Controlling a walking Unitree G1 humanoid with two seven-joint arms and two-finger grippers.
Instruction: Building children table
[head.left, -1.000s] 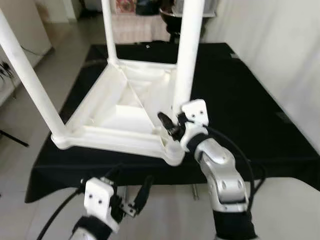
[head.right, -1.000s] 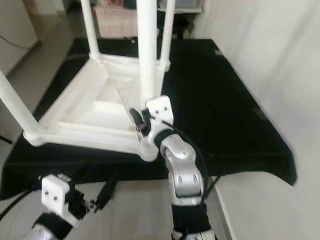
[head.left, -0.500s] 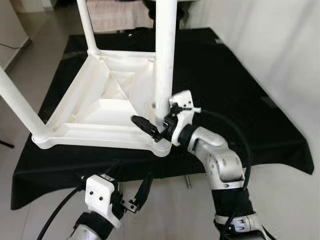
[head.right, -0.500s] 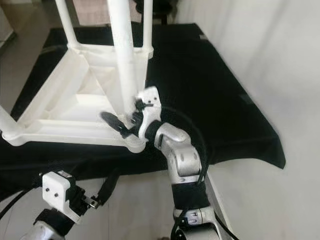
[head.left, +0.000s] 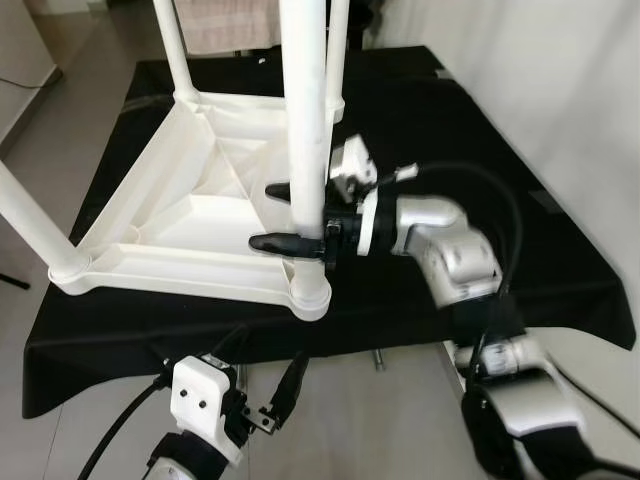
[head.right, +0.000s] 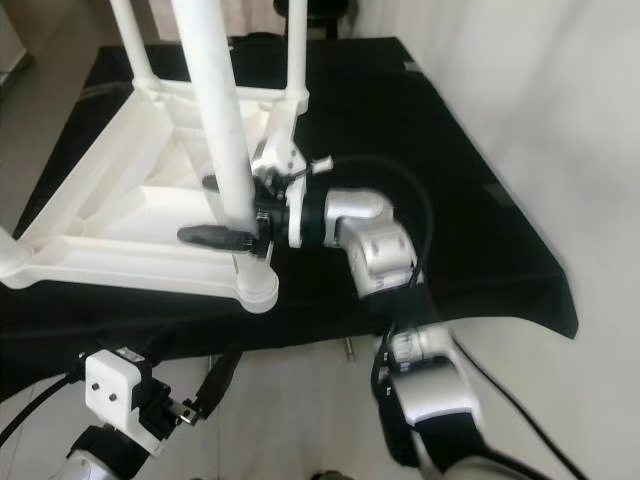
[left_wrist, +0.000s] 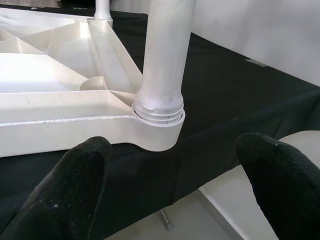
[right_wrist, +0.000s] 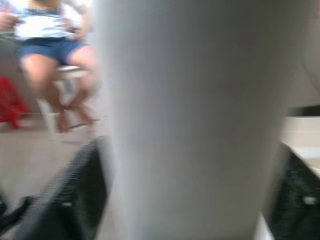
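A white plastic children's table (head.left: 215, 215) lies upside down on a black-covered table (head.left: 470, 150), its legs pointing up. My right gripper (head.left: 260, 215) reaches in from the right, level with the table, low on the near right leg (head.left: 303, 150). Its fingers (head.left: 280, 242) stand open, one on each side of the leg and close against it. In the right wrist view the leg (right_wrist: 195, 120) spans the gap between the fingers. That leg's socket (left_wrist: 157, 127) sits at the near corner. My left gripper (left_wrist: 170, 170) hangs open below the table's front edge, holding nothing.
The black cloth's bare part (head.left: 540, 250) stretches to the right, with a white wall (head.left: 570, 90) beyond. Three more legs rise at the other corners, such as the near left leg (head.left: 30, 215). A person (right_wrist: 50, 45) sits on a chair in the background.
My right gripper has swung from the leg's right side round to level, and its fingers now straddle the leg. The camera has shifted. The left gripper stays put.
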